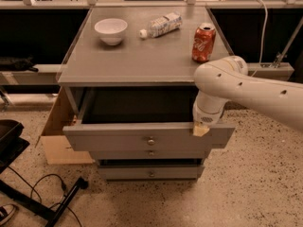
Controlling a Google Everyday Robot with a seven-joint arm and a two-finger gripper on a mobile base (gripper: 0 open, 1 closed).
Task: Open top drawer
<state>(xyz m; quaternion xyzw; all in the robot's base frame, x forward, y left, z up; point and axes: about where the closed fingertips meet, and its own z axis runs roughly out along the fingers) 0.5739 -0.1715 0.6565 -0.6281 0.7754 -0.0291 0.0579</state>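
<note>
The top drawer (118,137) of the grey cabinet stands pulled out, its wide front panel with a small round knob (150,141) at centre. Its inside is dark and looks bare. My gripper (200,128) hangs from the white arm (246,89) at the right end of the drawer's front, its tip at the panel's upper edge. Two shorter drawers with like knobs (151,173) sit below, shut or nearly shut.
On the cabinet top (142,60) stand a white bowl (111,30), a plastic bottle lying on its side (161,24) and a red soda can (203,42). A cardboard piece (59,145) leans at the cabinet's left. A black stand and cable (42,197) lie on the floor at left.
</note>
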